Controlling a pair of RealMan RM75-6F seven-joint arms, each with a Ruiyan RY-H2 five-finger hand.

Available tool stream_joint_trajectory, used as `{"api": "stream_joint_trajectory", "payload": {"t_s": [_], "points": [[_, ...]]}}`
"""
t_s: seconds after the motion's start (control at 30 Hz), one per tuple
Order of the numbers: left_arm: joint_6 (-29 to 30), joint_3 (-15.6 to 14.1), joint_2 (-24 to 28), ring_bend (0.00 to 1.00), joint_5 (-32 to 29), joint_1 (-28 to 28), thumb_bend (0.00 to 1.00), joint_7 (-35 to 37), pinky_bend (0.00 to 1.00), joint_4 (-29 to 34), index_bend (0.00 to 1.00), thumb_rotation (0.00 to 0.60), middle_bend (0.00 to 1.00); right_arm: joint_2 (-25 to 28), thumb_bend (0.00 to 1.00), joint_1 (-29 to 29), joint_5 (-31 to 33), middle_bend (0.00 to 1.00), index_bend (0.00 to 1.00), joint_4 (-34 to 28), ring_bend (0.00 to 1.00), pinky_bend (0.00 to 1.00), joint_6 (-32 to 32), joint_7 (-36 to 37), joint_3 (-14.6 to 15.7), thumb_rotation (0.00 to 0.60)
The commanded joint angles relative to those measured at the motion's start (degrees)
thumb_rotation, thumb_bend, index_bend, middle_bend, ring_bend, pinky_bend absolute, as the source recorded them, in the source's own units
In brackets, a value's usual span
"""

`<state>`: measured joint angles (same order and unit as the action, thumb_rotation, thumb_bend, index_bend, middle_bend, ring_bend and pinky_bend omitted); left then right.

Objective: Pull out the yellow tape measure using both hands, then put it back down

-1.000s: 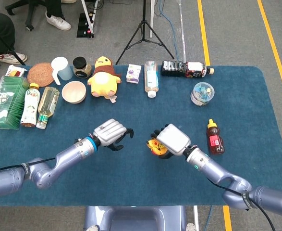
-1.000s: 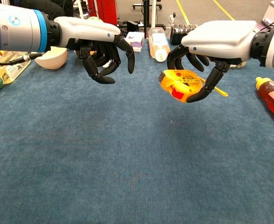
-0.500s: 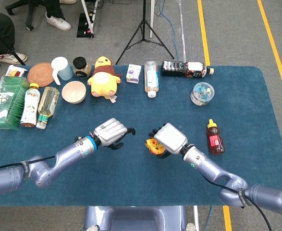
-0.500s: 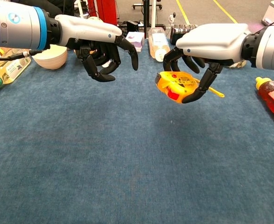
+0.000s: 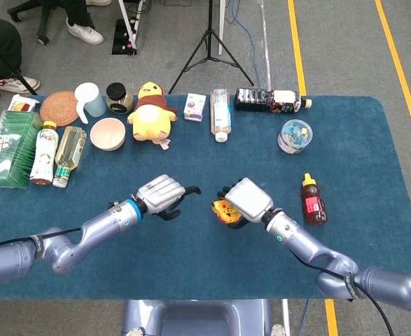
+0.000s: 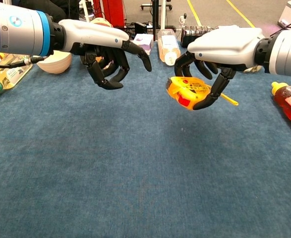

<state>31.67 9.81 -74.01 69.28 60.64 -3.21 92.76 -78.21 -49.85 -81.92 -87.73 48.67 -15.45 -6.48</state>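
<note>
The yellow tape measure with a red button hangs above the blue table cloth, gripped from above by my right hand. In the head view the tape measure peeks out at the left edge of my right hand. A short yellow strip sticks out of the case toward the right. My left hand hovers just left of it with fingers spread and curved, holding nothing; in the head view the left hand is a small gap away from the case.
Along the far edge lie a bowl, a yellow plush toy, bottles, a small box and a clear tub. A red sauce bottle lies right of my right hand.
My right hand has carried the tape measure a little to the left. The left hand has stretched a finger further toward it, so the gap between the hands is narrower.
</note>
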Motion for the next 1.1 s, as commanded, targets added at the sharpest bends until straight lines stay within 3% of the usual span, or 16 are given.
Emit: {"api": "stream_joint_trajectory", "payload": {"t_s": [0.03, 0.2, 0.37, 1.1], "points": [[0.84, -0.51, 0.21, 0.33, -0.43, 0.25, 0.41, -1.8, 0.51, -0.11, 0.16, 0.6, 0.41, -0.03, 0.22, 0.04, 0.13, 0.62, 0.59, 0.01, 0.59, 0.55, 0.0, -0.08, 0.07, 0.416], [2.02, -1.23, 0.24, 0.03, -2.32, 0.52, 0.41, -4.58, 0.24, 0.4, 0.17, 0.6, 0.11, -0.17, 0.22, 0.05, 0.36, 0.62, 0.59, -0.01, 0.59, 0.54, 0.03, -0.21, 0.11, 0.416], [2.84, -0.89, -0.83, 0.0, -4.28, 0.41, 0.41, -3.75, 0.08, 0.49, 0.25, 0.6, 0.0, -0.29, 0.22, 0.0, 1.16, 0.62, 0.59, -0.39, 0.59, 0.54, -0.22, -0.27, -0.06, 0.414], [4.55, 0.04, -4.63, 0.0, -0.76, -0.29, 0.41, 2.45, 0.06, -0.94, 0.29, 0.6, 0.0, -1.17, 0.22, -0.75, 2.71, 0.62, 0.59, -1.26, 0.58, 0.53, -0.37, -0.44, -1.01, 0.414]]}}
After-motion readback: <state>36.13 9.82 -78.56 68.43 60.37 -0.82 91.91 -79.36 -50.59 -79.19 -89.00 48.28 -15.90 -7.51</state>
